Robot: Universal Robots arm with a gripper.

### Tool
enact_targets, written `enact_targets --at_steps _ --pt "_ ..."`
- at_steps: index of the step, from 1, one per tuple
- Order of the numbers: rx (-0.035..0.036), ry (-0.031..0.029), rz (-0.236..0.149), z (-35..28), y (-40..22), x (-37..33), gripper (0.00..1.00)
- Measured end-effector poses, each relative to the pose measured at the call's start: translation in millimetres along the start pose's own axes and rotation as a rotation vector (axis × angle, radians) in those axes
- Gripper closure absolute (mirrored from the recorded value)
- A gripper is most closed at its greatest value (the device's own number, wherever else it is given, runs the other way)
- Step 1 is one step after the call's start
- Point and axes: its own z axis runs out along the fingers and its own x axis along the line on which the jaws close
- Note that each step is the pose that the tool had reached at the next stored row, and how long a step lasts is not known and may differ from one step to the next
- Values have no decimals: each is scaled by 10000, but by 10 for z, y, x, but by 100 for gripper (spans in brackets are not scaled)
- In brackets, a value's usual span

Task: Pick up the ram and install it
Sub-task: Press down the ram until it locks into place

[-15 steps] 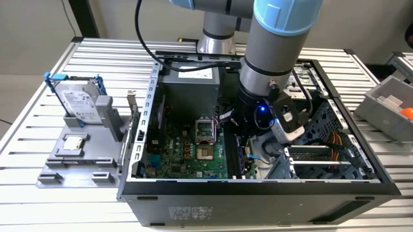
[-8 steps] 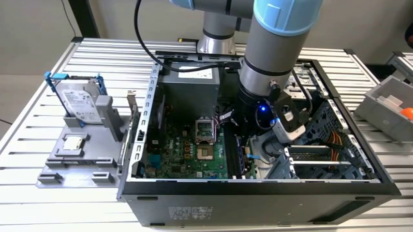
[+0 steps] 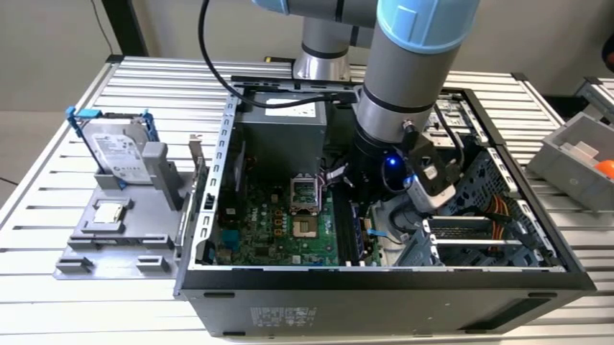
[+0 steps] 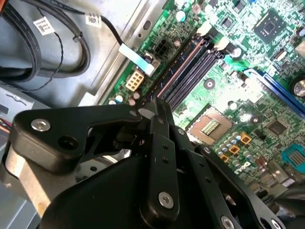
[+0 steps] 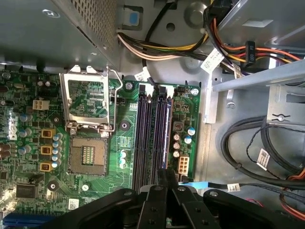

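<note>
Reaching down into the open case (image 3: 384, 287), the arm (image 3: 413, 86) is seen from outside in the exterior view, with its lower end low over the motherboard (image 3: 278, 230) on the exterior view's right of the socket (image 3: 305, 194). That view also gives the table (image 3: 39, 302) and a grey fixture (image 3: 144, 255) at the exterior view's left of the case. A hard drive (image 3: 120, 147) in a blue frame stands upright on the fixture and a small square chip (image 3: 108, 212) lies flat on it.

Both wrist views look along the gripper (image 4: 159, 106) (image 5: 163, 174), whose tip sits right at one end of the slots (image 5: 151, 133). It is closed.

The second wrist view shows the ram (image 4: 180, 69) as a thin edge-on strip with a brownish top line. It stands in one of the slots and runs up to the gripper tip. Touching or just short of it: cannot tell. In the first wrist view the slots read as dark parallel bars and the ram can't be picked out among them. That view adds the open socket frame (image 5: 88, 102) beside the slots and a cable bundle (image 5: 157, 47) past their far end.
</note>
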Motion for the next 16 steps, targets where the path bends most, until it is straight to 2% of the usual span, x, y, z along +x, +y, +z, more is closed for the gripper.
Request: enact_targets --at_steps 16 --pt "-67 -6 -643 -1 0 0 100"
